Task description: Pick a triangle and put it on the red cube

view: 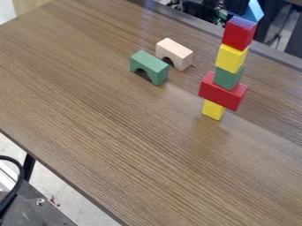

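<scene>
Over the red cube (239, 34) are blue triangle (254, 11) and gripper (236, 6) (clamped or apart, can't tell).

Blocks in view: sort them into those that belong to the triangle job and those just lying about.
For the job:
- blue triangle
- red cube, the target
- upper yellow block, green block, long red block and lower yellow block, stacked beneath it as support

Just lying about:
- green arch
- pale wooden arch
</scene>
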`<state>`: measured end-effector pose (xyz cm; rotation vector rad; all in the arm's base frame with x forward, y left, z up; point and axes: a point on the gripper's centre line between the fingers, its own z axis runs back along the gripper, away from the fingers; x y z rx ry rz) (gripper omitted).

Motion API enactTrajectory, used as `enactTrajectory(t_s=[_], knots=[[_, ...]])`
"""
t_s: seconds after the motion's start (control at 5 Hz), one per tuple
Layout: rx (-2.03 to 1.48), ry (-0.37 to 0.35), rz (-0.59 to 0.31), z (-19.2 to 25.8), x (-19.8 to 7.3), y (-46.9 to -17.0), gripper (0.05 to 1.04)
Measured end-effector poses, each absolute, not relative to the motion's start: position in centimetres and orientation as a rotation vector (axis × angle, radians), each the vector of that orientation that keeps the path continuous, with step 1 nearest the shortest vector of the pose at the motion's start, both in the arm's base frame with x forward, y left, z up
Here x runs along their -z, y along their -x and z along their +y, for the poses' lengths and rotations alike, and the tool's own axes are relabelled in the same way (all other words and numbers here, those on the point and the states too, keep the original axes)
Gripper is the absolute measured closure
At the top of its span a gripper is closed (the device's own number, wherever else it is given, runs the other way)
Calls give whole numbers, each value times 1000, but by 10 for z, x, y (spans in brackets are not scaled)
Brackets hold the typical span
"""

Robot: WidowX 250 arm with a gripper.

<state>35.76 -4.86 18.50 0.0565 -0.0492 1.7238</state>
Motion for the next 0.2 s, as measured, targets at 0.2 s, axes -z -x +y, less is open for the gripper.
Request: enactTrajectory(t_s=[0.2], knots=[[-1725, -55, -50, -48, -185, -357, 549]])
